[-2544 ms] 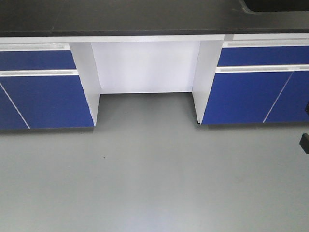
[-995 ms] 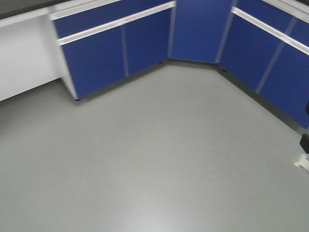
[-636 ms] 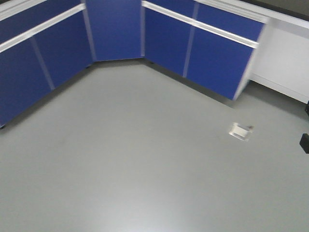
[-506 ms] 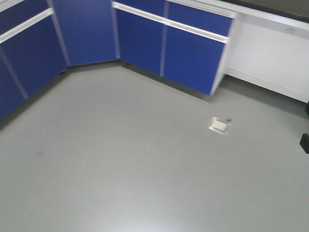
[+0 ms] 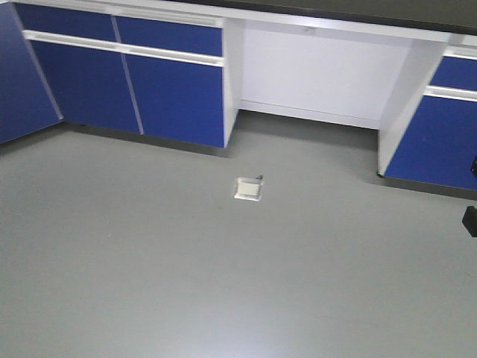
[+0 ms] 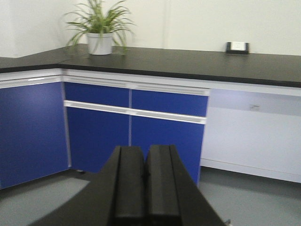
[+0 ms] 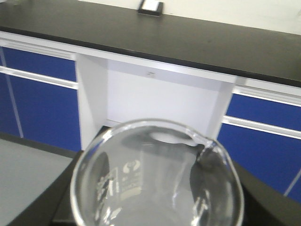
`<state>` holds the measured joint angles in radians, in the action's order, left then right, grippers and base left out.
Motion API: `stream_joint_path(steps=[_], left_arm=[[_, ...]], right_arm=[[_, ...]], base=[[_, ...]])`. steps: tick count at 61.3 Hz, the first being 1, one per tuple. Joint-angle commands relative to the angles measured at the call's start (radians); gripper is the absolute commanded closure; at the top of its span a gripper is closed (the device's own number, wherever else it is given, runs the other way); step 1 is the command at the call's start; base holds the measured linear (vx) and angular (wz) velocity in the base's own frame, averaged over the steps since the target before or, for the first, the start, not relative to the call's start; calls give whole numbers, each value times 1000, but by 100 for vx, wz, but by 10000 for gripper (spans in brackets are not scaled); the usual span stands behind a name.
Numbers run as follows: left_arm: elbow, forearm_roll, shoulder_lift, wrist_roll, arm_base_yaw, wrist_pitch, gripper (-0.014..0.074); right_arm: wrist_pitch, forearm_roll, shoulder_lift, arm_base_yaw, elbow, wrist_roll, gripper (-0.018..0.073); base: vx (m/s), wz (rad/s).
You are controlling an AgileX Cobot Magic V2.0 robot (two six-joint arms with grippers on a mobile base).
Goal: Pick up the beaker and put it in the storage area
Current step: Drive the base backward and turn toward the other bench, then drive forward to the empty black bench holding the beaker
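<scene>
The clear glass beaker [image 7: 141,179] fills the lower right wrist view, its flared rim and pour lip toward the camera. My right gripper [image 7: 162,202] is shut on it, with black fingers [image 7: 263,197] on either side. My left gripper [image 6: 145,155] is shut and empty, pointing at blue cabinets. The storage area, a bare matte-black benchtop [image 7: 141,37], lies ahead with a small white-faced black box [image 7: 150,6] at its back edge. The benchtop [image 6: 188,61] and the box [image 6: 237,46] also show in the left wrist view. Its front edge [image 5: 358,9] tops the front view.
Blue cabinet doors [image 5: 175,93] and a white kneehole [image 5: 313,74] stand under the bench. A small square floor plate [image 5: 248,189] sits on the grey floor. A potted plant [image 6: 99,28] stands at the bench's left corner. A dark robot part [image 5: 471,220] shows at the right edge.
The front view has swung past the corner cabinets to face a bench with a kneehole. The floor plate has slid left in view.
</scene>
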<state>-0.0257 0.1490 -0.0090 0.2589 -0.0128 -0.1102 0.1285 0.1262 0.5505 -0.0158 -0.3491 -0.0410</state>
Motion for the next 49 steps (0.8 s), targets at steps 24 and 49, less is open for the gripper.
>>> stream_joint_path(steps=[24,49], left_arm=[[-22,-6,-19,6,6,84,605],[-22,-6,-19,6,6,84,605]], right_arm=[[-88,5,4,3,-30,1,560],[-88,5,4,3,-30,1,560]], base=[[19,-48],[29,-13]])
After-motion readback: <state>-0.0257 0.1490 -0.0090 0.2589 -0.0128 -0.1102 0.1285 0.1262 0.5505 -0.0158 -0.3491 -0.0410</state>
